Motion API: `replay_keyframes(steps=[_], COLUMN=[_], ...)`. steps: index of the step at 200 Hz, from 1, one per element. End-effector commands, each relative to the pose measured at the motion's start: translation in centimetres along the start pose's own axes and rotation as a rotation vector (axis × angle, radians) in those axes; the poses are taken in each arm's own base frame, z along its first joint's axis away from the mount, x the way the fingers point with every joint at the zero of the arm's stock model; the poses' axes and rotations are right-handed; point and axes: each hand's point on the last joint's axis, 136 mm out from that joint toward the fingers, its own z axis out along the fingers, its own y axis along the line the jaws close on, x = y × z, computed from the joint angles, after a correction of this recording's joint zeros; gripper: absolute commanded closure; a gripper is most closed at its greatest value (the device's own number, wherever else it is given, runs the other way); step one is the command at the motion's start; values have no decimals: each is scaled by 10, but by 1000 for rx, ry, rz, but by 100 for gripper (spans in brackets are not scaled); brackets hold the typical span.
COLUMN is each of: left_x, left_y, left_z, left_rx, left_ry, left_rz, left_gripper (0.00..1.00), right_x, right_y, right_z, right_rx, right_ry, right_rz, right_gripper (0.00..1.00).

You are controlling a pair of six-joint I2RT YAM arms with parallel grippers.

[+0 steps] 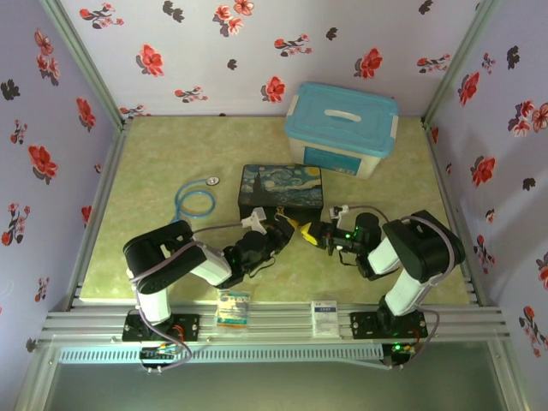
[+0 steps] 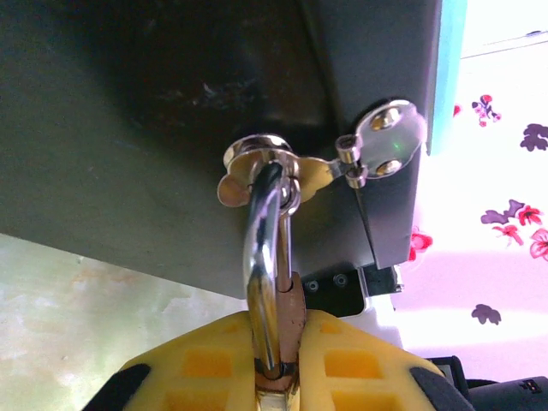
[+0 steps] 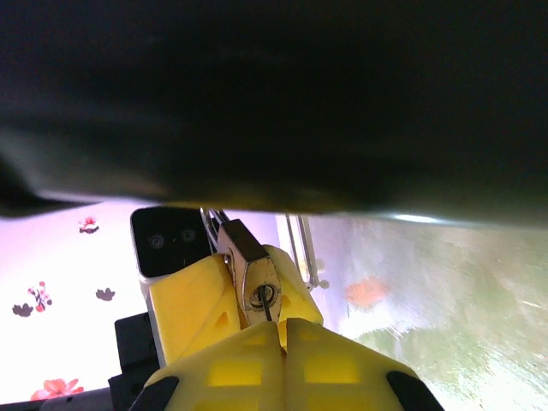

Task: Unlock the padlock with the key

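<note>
The small brass padlock (image 2: 295, 310) is gripped between the yellow pads of my left gripper (image 2: 293, 330), which is shut on its body. Its silver shackle (image 2: 265, 227) runs up through the metal hasp ring (image 2: 261, 161) on the dark starry-night box (image 1: 281, 188). In the right wrist view the padlock's (image 3: 251, 272) keyhole end faces me, with the left gripper's yellow fingers (image 3: 184, 300) on both sides of it. My right gripper (image 3: 282, 332) is shut on the key (image 3: 268, 308). The key's thin blade sits in the keyhole. Both grippers meet just in front of the box (image 1: 301, 231).
A white bin with a blue lid (image 1: 342, 128) stands behind the box at the back right. A blue-tubed stethoscope (image 1: 195, 201) lies left of the box. Two small packets (image 1: 233, 308) rest on the front rail. Flowered walls close in three sides.
</note>
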Motion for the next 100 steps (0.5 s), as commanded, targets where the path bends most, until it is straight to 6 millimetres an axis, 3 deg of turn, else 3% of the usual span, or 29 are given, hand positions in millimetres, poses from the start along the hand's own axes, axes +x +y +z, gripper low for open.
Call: replay_keyframes(steps=[1,23,51,74,100], left_x=[35,36,39,38,40], left_y=[-69,-73,-76,-82,-85], left_z=[1,2,4,4,4], left_rx=[229,238,246,259,265], left_ry=[148,155,168,165,177], left_rz=[-29,-41,-58,-52,-73], left_gripper=[100,100,100,100,100], right_x=[8,5,3,5,5], right_y=[6,17,24,16,31], right_z=[12,9,5,10,9], right_rx=[-17,-41,-43,13,-22], right_ry=[28,-11,-61,-50,-56], right_rz=[43,46,-125,-261,-375], right_gripper=[100,100,100,100,100])
